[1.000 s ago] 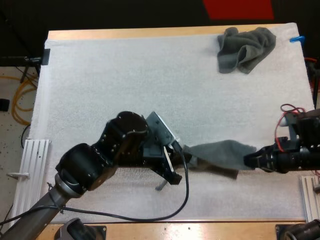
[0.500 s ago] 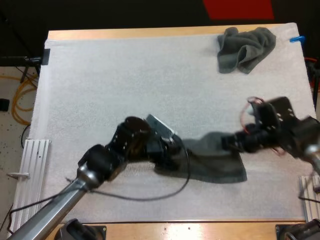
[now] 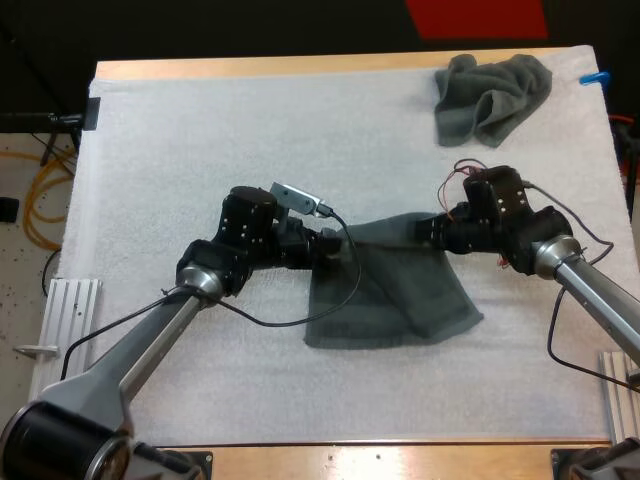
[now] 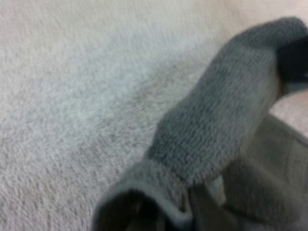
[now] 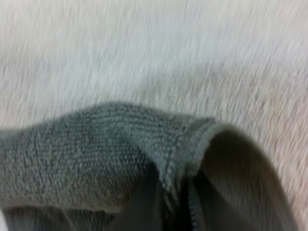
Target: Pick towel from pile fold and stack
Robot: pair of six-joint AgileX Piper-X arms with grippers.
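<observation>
our left gripper point(image 3: 328, 246) and right gripper point(image 3: 431, 232) each clamp a far corner of the dark grey-green towel point(image 3: 395, 295). it lies on the middle of the white mat point(image 3: 180, 140), held edge running left-right between them, the rest spread toward the near side.

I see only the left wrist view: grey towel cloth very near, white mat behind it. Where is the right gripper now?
Observer: In the high view the right gripper holds the spread towel at its far right corner, the left gripper its far left corner.
Operator: Does the towel lie flat?
Observer: Mostly: its near part rests on the mat, its far edge runs between the two grippers.
Operator: Is any other towel there?
Observer: Yes, a crumpled towel at the mat's far right corner.
</observation>
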